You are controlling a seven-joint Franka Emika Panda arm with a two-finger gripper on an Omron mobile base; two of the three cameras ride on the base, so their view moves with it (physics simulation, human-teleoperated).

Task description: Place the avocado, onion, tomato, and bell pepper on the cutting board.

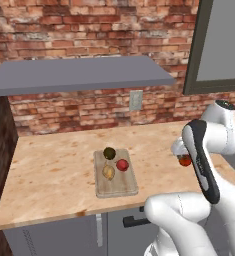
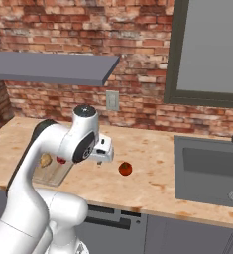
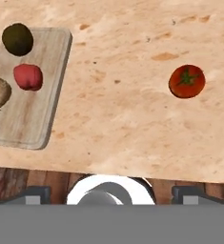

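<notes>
Resting on the cutting board (image 3: 35,114) are three vegetables, one tomato (image 3: 187,81) apart; fingers (image 3: 111,194) spread, empty.

Glossy white rounded arm (image 1: 209,150), dark joint bands, grey cap

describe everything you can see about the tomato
The tomato is a smooth, round, orange-red ball with a dark green star-shaped stem spot on top. It looks whole and glossy. It sits alone on the bare wooden counter, well apart from the cutting board that holds the other vegetables, between the board and the sink. Nothing touches it but the counter; it casts a soft shadow beside it.
</notes>
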